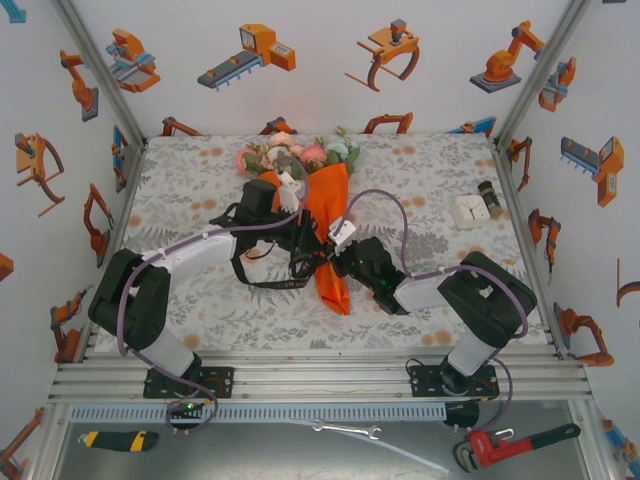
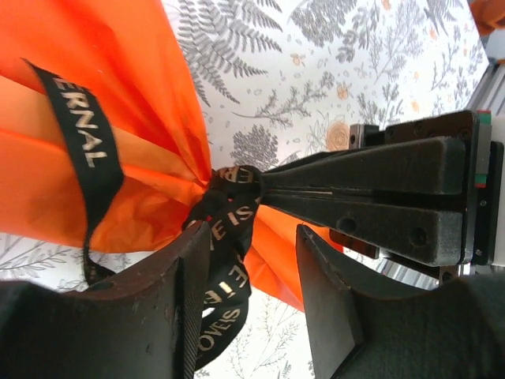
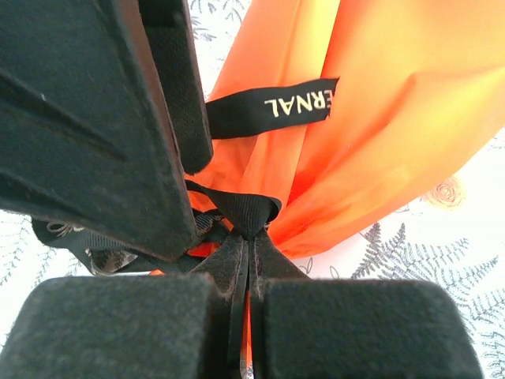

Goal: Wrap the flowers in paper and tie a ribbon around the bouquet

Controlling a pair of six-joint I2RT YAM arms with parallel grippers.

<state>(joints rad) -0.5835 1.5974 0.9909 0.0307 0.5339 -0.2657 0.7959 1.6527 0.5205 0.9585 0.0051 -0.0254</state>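
left pincer (image 2: 252, 253) apart | right pincer (image 3: 248, 251) clamps flat black ribbon (image 3: 268, 106) | pleated orange paper (image 3: 394, 118)

White walls (image 1: 300, 90) printed with orange cartoon robot arms close in the bench (image 1: 440, 170), which wears a grey fern-and-flower cloth (image 1: 180, 190). Aluminium rails (image 1: 320, 375) edge its near side. Below lies a grey surface (image 1: 250, 455), perhaps the floor. Light is bright and even.
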